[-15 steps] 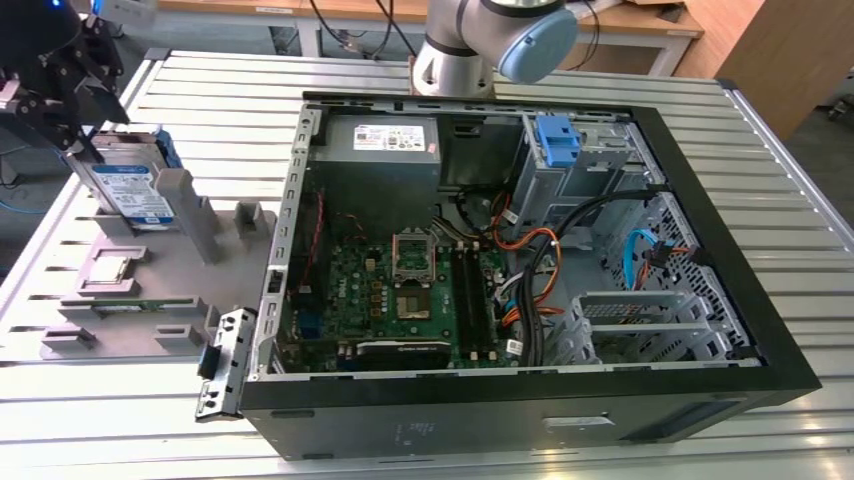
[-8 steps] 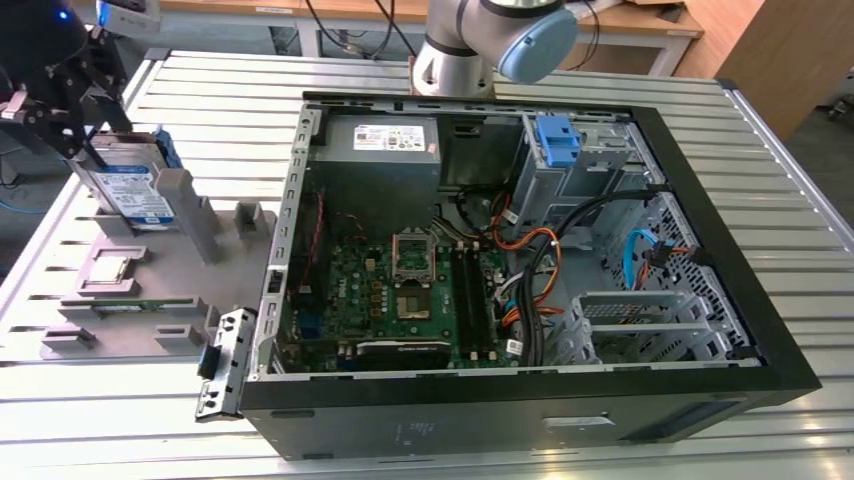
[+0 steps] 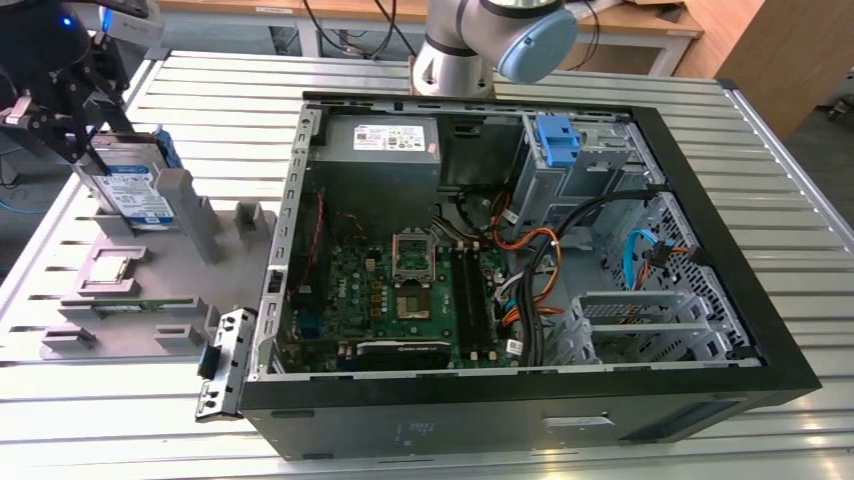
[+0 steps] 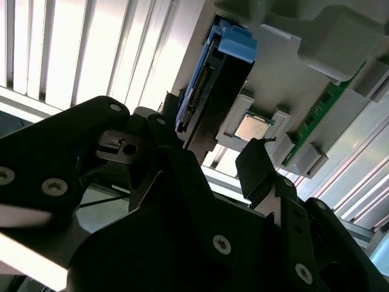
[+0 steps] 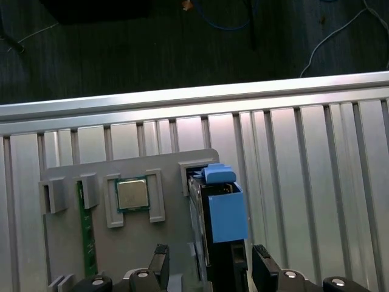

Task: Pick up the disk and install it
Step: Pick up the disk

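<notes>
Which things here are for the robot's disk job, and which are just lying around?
For the job:
- the disk, standing in the grey holder
- the gripper, fingers open, over the disk
- the open computer case

Just lying about:
- the processor chip
- the green memory stick, in the same holder

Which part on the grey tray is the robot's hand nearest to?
The disk in its blue frame: the open gripper straddles it. The square chip and green stick sit off to one side.
</notes>
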Controlling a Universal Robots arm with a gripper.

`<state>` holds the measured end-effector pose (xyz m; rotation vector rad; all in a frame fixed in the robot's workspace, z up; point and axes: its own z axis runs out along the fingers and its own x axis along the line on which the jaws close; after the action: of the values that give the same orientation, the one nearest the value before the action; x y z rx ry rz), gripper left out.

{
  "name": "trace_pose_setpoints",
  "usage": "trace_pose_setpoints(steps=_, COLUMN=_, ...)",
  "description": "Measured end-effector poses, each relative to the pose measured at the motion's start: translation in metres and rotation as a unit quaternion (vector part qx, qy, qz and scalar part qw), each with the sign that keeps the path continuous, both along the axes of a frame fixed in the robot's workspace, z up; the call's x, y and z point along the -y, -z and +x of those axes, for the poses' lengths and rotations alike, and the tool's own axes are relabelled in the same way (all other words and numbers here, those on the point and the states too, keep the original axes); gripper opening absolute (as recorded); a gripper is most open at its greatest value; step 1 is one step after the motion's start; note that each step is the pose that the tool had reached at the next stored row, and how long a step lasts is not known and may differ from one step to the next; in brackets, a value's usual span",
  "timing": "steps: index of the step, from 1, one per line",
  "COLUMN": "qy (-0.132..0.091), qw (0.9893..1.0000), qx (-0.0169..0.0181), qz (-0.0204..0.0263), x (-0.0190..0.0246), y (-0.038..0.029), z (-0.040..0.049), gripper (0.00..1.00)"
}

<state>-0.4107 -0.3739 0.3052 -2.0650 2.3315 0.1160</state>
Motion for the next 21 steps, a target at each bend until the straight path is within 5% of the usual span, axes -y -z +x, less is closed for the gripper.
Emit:
trace_pose_setpoints(steps=4, qy=-0.011, qw=0.9999, qx=0.0028, qz=0.0, x=0.0, y=0.001, z=0.0, gripper=0.65)
trace_pose_setpoints(steps=12, qy=-0.051, qw=0.9987, qx=0.003, qz=0.0002, x=0.0, y=0.0018, z=0.0, gripper=0.65)
trace_pose_setpoints(steps=21, qy=-0.053, qw=0.9986, qx=0.0031, qz=0.0002, x=-0.0023, y=0.0024, z=0.0, gripper=0.65)
